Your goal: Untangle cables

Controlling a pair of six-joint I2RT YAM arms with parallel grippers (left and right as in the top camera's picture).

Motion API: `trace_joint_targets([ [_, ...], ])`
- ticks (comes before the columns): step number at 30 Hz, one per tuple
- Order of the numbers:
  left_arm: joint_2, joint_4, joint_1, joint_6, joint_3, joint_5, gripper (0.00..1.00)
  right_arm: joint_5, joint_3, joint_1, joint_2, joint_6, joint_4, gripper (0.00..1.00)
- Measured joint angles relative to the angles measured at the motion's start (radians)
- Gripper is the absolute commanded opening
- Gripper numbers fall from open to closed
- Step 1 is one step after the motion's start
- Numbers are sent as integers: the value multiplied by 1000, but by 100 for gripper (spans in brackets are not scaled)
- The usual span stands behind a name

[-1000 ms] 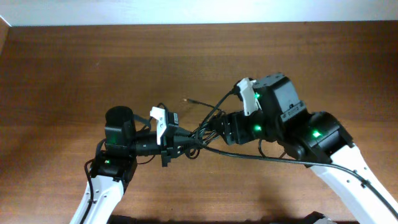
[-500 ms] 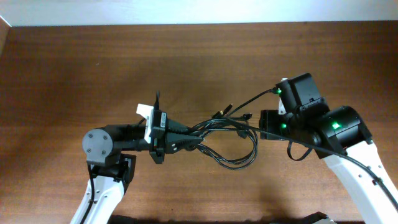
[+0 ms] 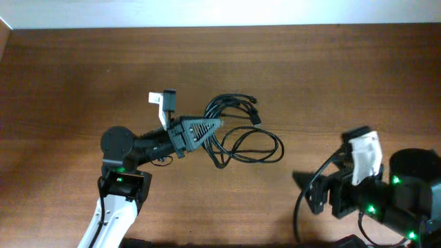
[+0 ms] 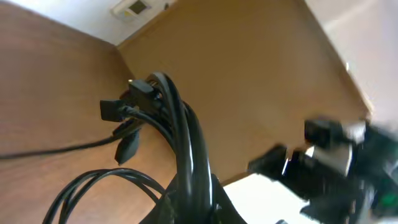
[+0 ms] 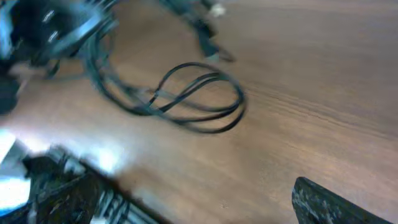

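Observation:
The cables point(image 3: 244, 141) are thin black cords in one bundle. My left gripper point(image 3: 207, 128) is shut on the bundle at its left side. Loose loops hang in the air to the right of it, and plug ends point(image 3: 249, 109) point up-right. In the left wrist view the cords point(image 4: 186, 143) rise from my jaws point(image 4: 194, 208) and bend over, with plugs point(image 4: 121, 112) fanned at the far end. My right gripper point(image 3: 303, 180) is open and empty at the lower right, well clear of the cables. The right wrist view shows the loops point(image 5: 199, 99) ahead of its spread fingers point(image 5: 186, 196), blurred.
The wooden table point(image 3: 310, 76) runs to a pale wall at the top edge. The right arm's thick black cord point(image 3: 303, 207) hangs near its wrist. The right arm point(image 4: 336, 155) shows blurred in the left wrist view.
My right gripper has let go of the cables and pulled back to the lower right. The bundle has slackened into loops above the table, still held by my left gripper.

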Motion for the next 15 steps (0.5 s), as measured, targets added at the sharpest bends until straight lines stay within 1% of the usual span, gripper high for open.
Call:
trace_joint_targets([
  [1, 0, -1, 0, -148, 0, -18, 0, -57, 0, 0, 7, -104, -33, 99],
  [4, 0, -1, 0, -459, 0, 4, 0, -123, 0, 0, 34, -307, -45, 99],
  [5, 0, -1, 0, -513, 0, 31, 0, -143, 0, 0, 42, -355, -44, 99],
  [9, 0, -1, 0, -638, 0, 135, 0, -214, 0, 0, 92, -547, -44, 99],
  [11, 0, -1, -6, -664, 0, 161, 0, -245, 0, 0, 137, -595, -40, 99],
  [13, 0, -1, -20, -681, 0, 161, 0, -334, 0, 0, 200, -665, -40, 99],
  [15, 0, -1, -32, -711, 0, 161, 0, -382, 0, 0, 253, -694, -45, 99],
])
